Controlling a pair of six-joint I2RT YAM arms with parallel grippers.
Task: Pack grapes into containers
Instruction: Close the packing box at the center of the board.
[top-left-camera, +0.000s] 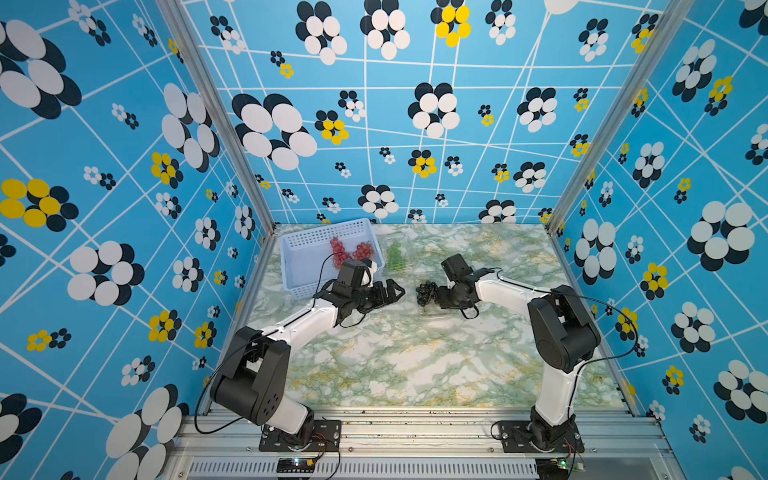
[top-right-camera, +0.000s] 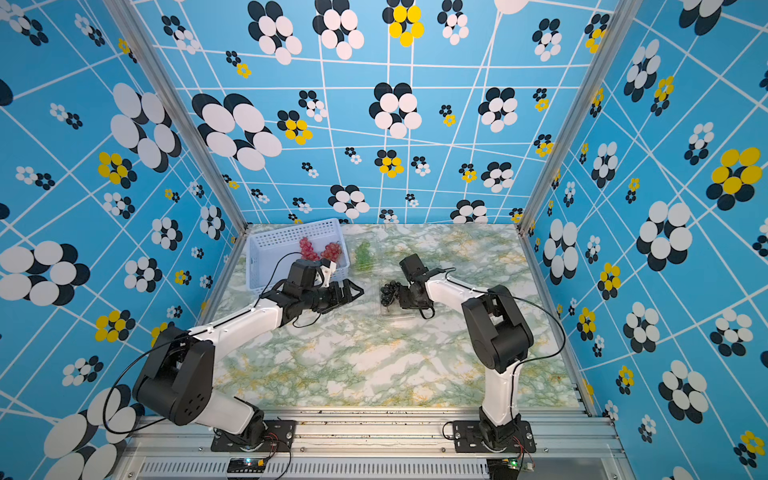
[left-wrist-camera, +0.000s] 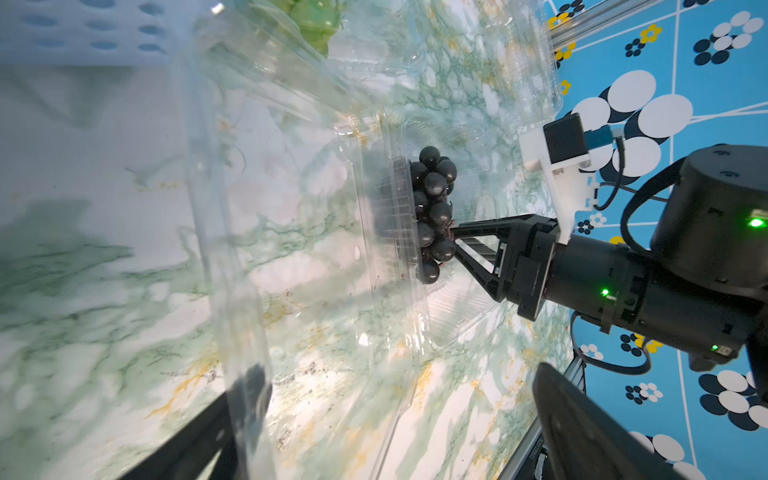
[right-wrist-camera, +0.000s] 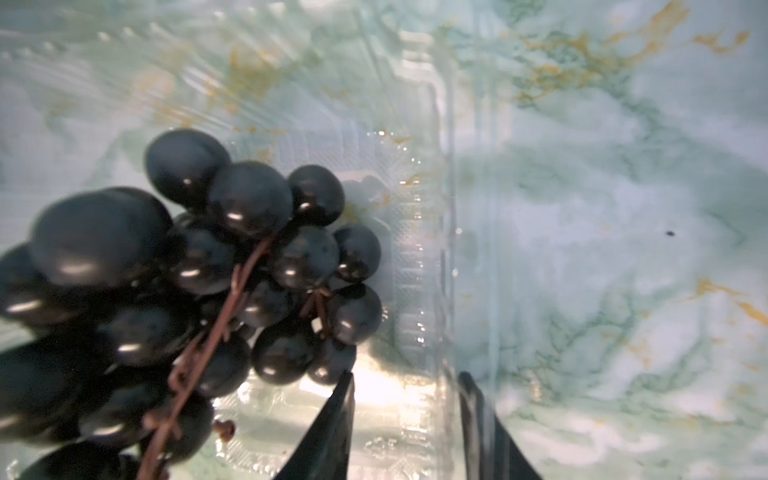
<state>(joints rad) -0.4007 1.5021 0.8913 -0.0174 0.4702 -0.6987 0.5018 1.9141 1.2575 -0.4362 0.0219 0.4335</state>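
The left arm (top-left-camera: 307, 322) reaches forward from its base with the elbow bent and the white forearm slanting inward. Its left gripper (top-left-camera: 395, 293) hovers with the jaws spread wide. The right arm (top-left-camera: 505, 291) rises from its base, folds at the elbow and stretches inward toward the other arm, and the right gripper (right-wrist-camera: 406, 376) angles downward with its jaws partly apart.

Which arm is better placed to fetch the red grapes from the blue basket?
Probably the left. The left gripper hangs, jaws wide open, close by the basket holding the red grapes. The right gripper is across at the dark grapes.
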